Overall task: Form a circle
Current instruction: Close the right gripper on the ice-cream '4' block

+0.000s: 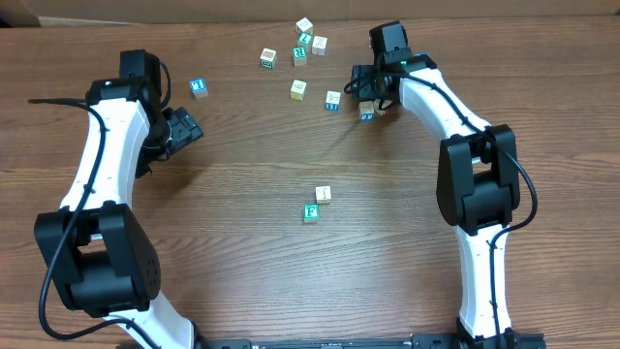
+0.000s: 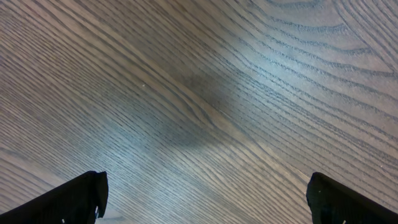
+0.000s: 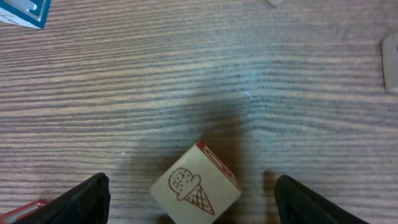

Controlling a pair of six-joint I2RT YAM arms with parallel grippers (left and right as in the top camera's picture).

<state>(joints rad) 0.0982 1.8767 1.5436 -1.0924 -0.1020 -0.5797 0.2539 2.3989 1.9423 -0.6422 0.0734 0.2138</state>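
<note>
With the cubes (image 1: 299,88) scattered upper middle, no circle yet, the right pincer (image 1: 371,100) gapes open astride the ice-cream cube (image 3: 196,186), likely to move it; the left pincer (image 2: 205,199) idles open

Cube cluster (image 1: 298,88) behind — cube pair (image 1: 311,212) before

You are at a robotics lab bench: a brown wood-grain table (image 1: 242,194) with white-and-black robot arms (image 1: 97,165) mounted at its edge.
</note>
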